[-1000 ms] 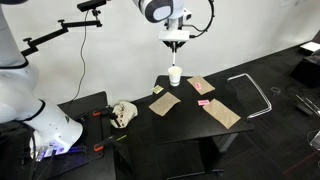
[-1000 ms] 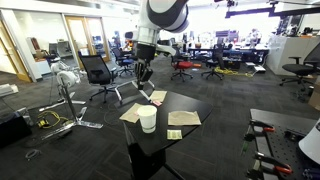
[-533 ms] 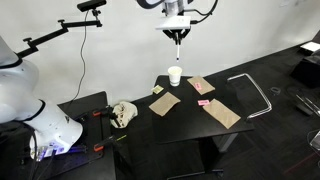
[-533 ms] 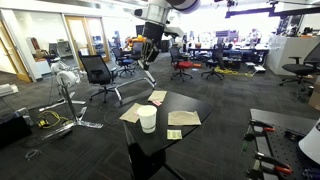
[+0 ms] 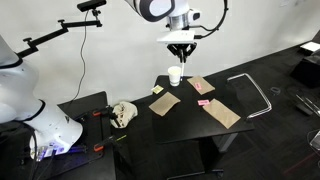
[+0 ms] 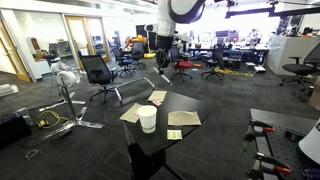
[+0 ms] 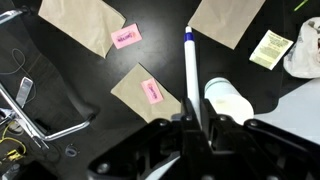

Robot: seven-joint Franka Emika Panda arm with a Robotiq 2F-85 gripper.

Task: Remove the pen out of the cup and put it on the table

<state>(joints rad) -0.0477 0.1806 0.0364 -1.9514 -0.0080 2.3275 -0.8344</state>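
Note:
A white paper cup stands at the back of the black table; it also shows in an exterior view and in the wrist view. My gripper hangs well above the table, just beside the cup, also seen in an exterior view. It is shut on a white pen with a blue tip. The pen points down, clear of the cup. In the wrist view my gripper grips the pen's upper end.
Several brown paper napkins and pink packets lie on the table. A small yellowish packet and a white crumpled object lie near an edge. A metal chair frame stands beside the table.
My gripper rose with the pen, then came down somewhat and shifted sideways. The pen is out of the cup. The cup has not moved.

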